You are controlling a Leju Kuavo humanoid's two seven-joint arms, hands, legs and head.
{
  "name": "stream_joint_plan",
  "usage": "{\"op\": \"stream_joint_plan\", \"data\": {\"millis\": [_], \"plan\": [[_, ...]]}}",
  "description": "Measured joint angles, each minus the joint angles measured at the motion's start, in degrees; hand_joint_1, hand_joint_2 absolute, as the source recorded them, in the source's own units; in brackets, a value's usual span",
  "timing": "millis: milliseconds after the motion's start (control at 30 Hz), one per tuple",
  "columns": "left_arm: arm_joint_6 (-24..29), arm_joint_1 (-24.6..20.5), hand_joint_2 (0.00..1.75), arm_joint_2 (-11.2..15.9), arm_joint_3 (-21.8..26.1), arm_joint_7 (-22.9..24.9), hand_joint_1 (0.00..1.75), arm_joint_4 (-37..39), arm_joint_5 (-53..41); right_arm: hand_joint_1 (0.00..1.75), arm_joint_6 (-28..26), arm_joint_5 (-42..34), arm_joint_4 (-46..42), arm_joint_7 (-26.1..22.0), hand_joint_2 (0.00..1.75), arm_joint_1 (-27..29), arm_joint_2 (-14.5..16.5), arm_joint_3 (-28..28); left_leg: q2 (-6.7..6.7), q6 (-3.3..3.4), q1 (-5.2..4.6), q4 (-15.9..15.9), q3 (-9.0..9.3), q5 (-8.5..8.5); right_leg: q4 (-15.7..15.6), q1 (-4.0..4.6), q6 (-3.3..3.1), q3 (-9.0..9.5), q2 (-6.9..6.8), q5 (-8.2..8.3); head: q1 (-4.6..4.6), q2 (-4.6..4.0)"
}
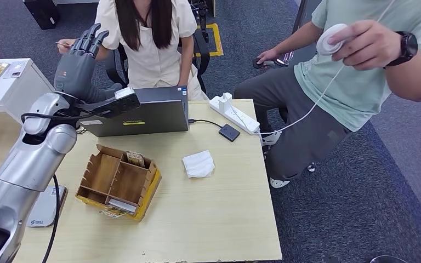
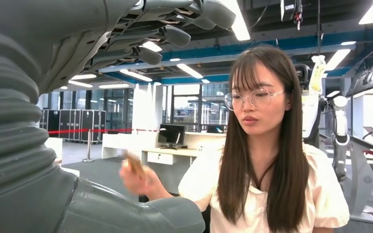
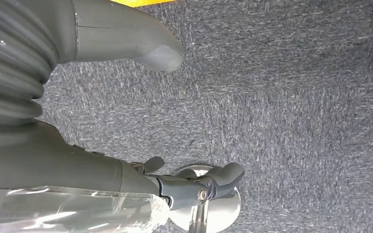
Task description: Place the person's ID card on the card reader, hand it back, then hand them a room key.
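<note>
Fingers of the left robot hand [image 1: 82, 55] are spread and raised, holding nothing, with matte grey casing and a ribbed cover at the wrist, reaching toward a seated person [image 1: 148, 38] in a cream blouse. That person's hand [image 2: 138, 177] pinches a small, thin brownish card [image 2: 135, 164], blurred, just beyond the robot's fingertips. On the pale wood-grain desk [image 1: 225, 219] sit a dark flat card reader [image 1: 229, 132] on a cable, a slotted wooden organiser [image 1: 118, 181] holding cards, and a crumpled white tissue [image 1: 198, 164]. The right robot hand [image 3: 184, 187] hangs over speckled grey carpet [image 3: 296, 97], fingers loosely curled, empty.
</note>
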Motion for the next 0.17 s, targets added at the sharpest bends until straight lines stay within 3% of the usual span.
{"op": "stream_joint_plan", "data": {"millis": [167], "plan": [[2.1, 1.1, 1.75, 0.3, 1.3, 0.1, 0.00, 0.0, -0.1, 0.00, -0.2, -0.3, 0.0, 0.4, 1.75, 0.0, 0.0, 0.4, 0.01, 0.00, 0.00, 0.0, 0.00, 0.00, 0.0, 0.00, 0.00, 0.00, 0.01, 0.00, 0.00, 0.00]]}}
